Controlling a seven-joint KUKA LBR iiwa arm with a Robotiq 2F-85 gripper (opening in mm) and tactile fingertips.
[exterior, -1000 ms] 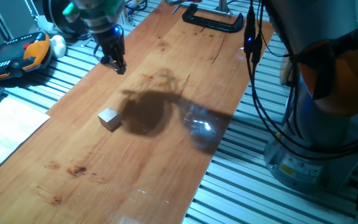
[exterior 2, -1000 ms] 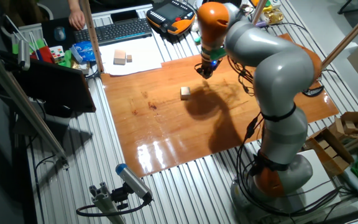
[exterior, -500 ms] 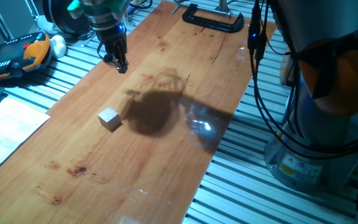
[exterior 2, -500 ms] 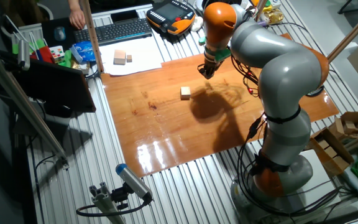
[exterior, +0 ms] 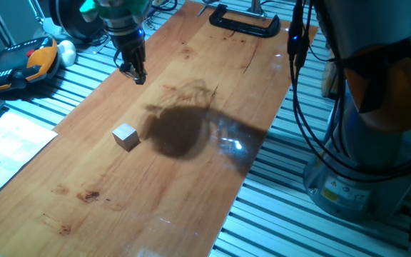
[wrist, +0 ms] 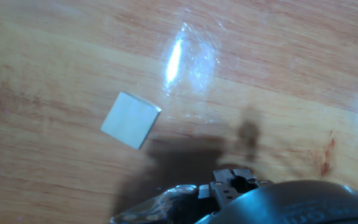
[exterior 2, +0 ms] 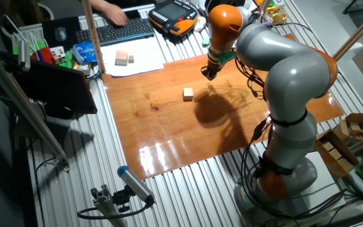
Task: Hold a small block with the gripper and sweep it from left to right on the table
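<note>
Approach step: gripper [exterior: 137,74] (jaw gap unclear, apparently empty) hangs well apart from small block [exterior: 125,135]; next we descend over it.

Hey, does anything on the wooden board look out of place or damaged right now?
Nothing stands out. The small block sits flat on the table, apart from the gripper. Only dark knots, grain marks and glare show.
</note>
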